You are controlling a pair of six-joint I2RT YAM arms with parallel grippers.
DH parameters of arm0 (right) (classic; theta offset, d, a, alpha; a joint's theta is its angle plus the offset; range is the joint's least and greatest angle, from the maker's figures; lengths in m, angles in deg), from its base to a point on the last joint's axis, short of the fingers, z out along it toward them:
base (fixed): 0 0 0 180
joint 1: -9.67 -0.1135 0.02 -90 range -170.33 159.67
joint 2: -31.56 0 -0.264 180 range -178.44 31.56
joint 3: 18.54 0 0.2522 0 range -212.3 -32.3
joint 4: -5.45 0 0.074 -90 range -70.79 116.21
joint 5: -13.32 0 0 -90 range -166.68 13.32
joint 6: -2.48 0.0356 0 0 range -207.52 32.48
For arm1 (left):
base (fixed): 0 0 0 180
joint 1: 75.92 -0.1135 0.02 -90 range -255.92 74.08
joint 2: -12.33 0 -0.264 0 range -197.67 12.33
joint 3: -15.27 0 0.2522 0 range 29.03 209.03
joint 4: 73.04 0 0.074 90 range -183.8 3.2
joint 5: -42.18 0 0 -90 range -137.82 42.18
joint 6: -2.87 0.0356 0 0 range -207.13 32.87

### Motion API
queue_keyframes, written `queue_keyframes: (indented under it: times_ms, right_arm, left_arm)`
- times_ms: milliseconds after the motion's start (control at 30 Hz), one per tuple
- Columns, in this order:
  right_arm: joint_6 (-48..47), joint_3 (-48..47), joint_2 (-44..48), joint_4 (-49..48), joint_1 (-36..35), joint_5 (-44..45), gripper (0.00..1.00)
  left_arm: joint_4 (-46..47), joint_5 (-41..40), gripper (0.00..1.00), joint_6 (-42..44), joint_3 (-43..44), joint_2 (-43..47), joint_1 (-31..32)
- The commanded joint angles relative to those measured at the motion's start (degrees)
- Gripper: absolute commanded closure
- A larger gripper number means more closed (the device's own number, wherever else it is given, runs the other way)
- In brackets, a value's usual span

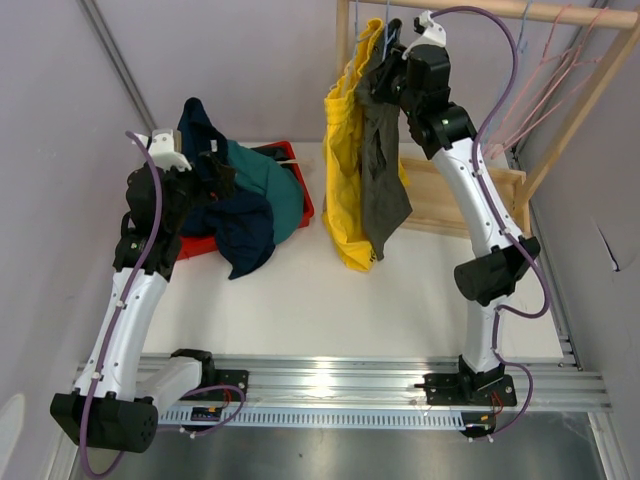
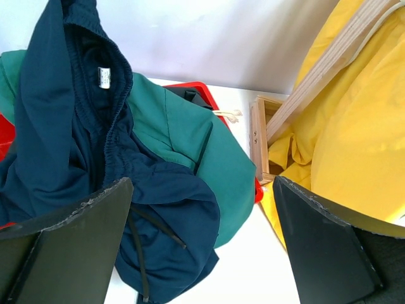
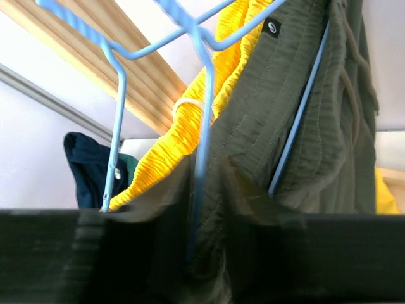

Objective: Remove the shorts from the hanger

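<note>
Right gripper (image 1: pixel 393 52) pinches hung olive-grey fabric shorts (image 1: pixel 385 160) at waistband. Left gripper (image 2: pixel 202 183) spread over navy fabric shorts (image 2: pixel 63 126). White table (image 1: pixel 330 300); wooden rail (image 1: pixel 560 13) overhead.

Open table (image 1: pixel 300 300) between bin (image 1: pixel 200 245), shorts (image 1: pixel 345 200)

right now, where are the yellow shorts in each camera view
top external: yellow shorts hang at upper middle, just left of the olive shorts.
left wrist: yellow shorts fill the right side.
right wrist: their gathered waistband is at centre, behind the blue hanger.
shared landmark: the navy shorts, left of them in every view.
</note>
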Motion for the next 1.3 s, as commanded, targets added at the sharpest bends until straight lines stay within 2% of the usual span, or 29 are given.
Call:
queue_keyframes:
  times_ms: [0,167,300,333,467,567,867,1000,1100,1267]
  right_arm:
    - [-0.4,-2.5,-1.0,-2.8,-0.2,2.2,0.8]
    - [-0.5,-2.6,-0.4,-3.3,-0.2,2.2,0.98]
    - [-1.5,-3.6,1.2,-3.8,-0.2,2.3,1.0]
    - [-1.6,-3.7,1.8,-4.1,-0.2,2.4,1.0]
    - [-4.4,-2.4,6.2,-5.6,-0.1,3.6,1.0]
    - [-5.3,-0.9,10.1,-6.7,-0.1,4.4,1.0]
    - [-5.0,4.5,20.3,-5.9,-0.2,5.0,1.0]
    - [-3.9,16.7,28.1,-9.4,-2.0,6.3,1.0]
    - [-3.0,22.7,33.9,-11.4,-4.6,7.5,1.0]
    - [-1.5,30.7,39.9,-12.8,-8.3,10.2,1.0]
  left_arm:
    - [2.0,1.6,0.01,-0.6,-0.1,1.2,0.3]
    - [2.0,2.4,0.01,-0.6,0.0,0.8,0.3]
    - [4.1,7.6,0.01,0.1,-0.5,0.9,0.4]
    - [5.3,13.7,0.01,0.1,-1.0,1.0,0.5]
    - [8.4,21.4,0.01,1.5,-1.4,1.2,3.9]
    - [8.2,21.5,0.01,3.8,-0.2,1.7,9.2]
    - [7.7,11.7,0.01,4.6,6.4,-0.2,28.6]
    - [11.7,7.9,0.01,4.6,7.6,-3.1,39.8]
    - [13.2,5.8,0.01,5.5,11.7,-7.8,46.1]
    - [14.7,2.7,0.01,6.7,17.3,-15.4,53.0]
